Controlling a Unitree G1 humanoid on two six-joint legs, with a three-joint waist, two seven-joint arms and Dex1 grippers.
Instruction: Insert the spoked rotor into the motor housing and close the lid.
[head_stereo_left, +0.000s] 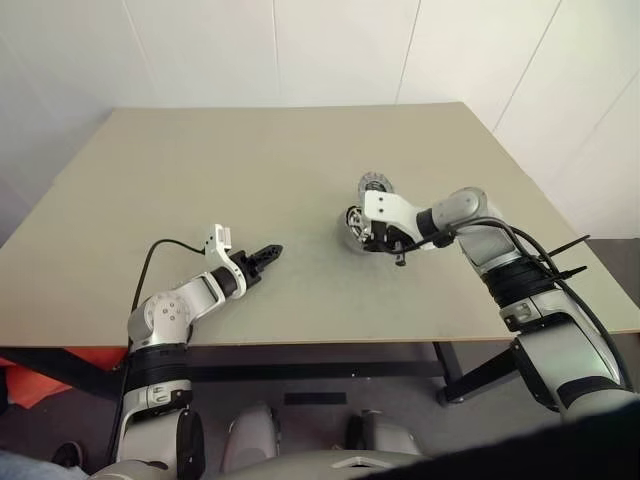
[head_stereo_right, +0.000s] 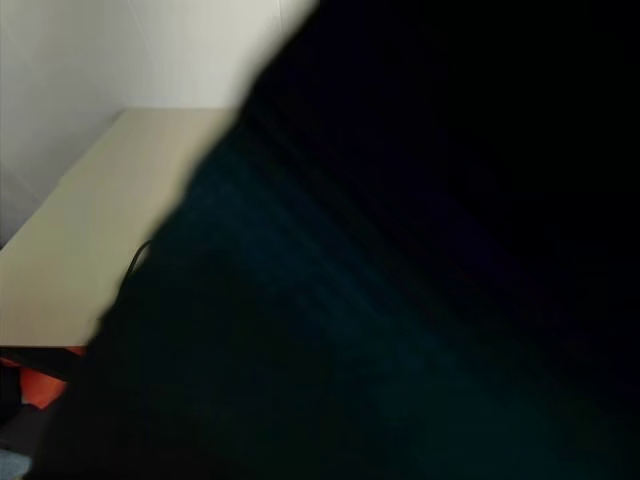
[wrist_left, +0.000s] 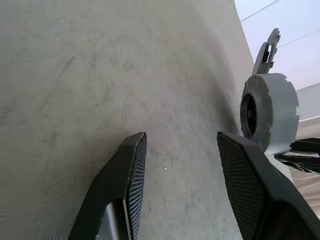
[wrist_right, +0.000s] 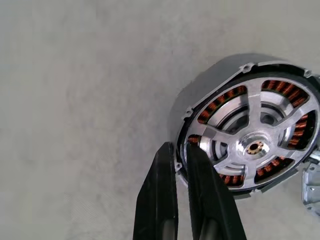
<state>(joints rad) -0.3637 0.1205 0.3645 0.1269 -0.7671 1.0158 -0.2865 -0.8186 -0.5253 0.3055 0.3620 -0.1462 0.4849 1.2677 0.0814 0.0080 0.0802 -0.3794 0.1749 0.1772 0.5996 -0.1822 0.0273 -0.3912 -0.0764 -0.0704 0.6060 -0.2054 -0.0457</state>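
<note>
right eye view: dark shape covers table.

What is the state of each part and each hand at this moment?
Motor housing: uncovered, held off the table.
Spoked rotor: seated inside the housing.
Lid: open, joined to the housing.
Left hand: open, empty.
Right hand: closed on the housing's rim.

Bare table around left tool; motor housing touching right tool.
</note>
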